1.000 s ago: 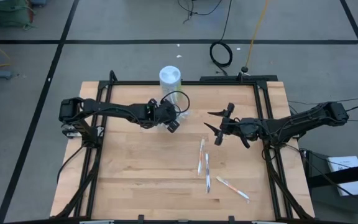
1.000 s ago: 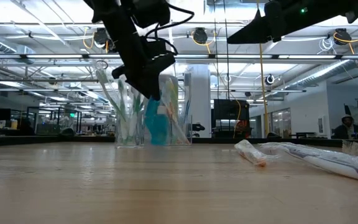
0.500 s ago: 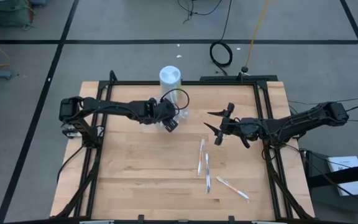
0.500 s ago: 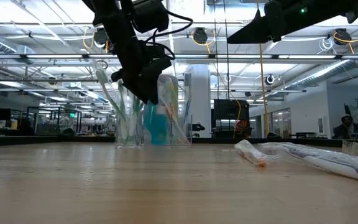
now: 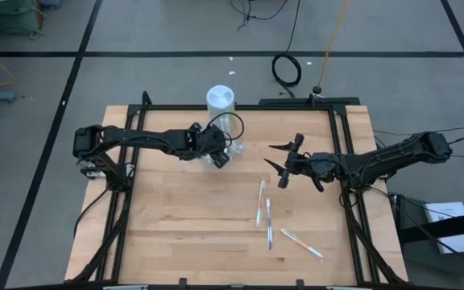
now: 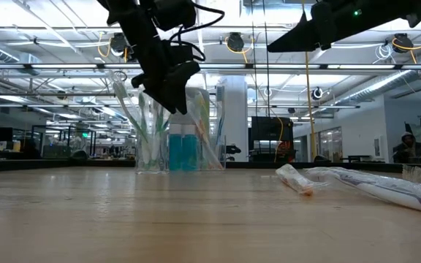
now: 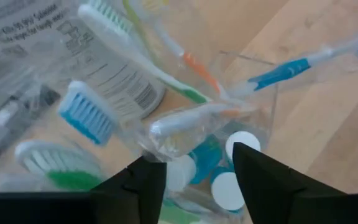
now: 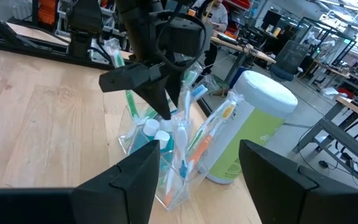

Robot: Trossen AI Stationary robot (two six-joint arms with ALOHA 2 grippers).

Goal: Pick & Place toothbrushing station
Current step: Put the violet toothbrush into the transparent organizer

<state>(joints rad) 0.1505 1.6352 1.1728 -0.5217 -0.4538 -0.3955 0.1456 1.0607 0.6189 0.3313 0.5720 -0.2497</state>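
The toothbrushing station is a clear plastic holder (image 5: 232, 146) standing on its base on the table, right in front of the white canister (image 5: 221, 100). It holds several toothbrushes and small blue bottles (image 6: 183, 151). My left gripper (image 5: 218, 156) is open just above the holder. In the left wrist view (image 7: 194, 158) its fingers stand on either side of the bottles' white caps (image 7: 185, 121). From the right wrist view the left gripper (image 8: 146, 93) points down at the holder (image 8: 143, 142). My right gripper (image 5: 271, 155) is open and empty, in the air to the right of the holder.
Three wrapped toothbrushes (image 5: 266, 216) lie loose on the table, in front of my right gripper. They show at the right in the low view (image 6: 357, 183). The green-labelled white canister (image 8: 253, 118) stands right behind the holder. Bare wood lies at the near left.
My left gripper has risen a little off the holder and drawn slightly toward the table's left and far edges. The holder stays where it was, and its blue bottles now show uncovered in the low view.
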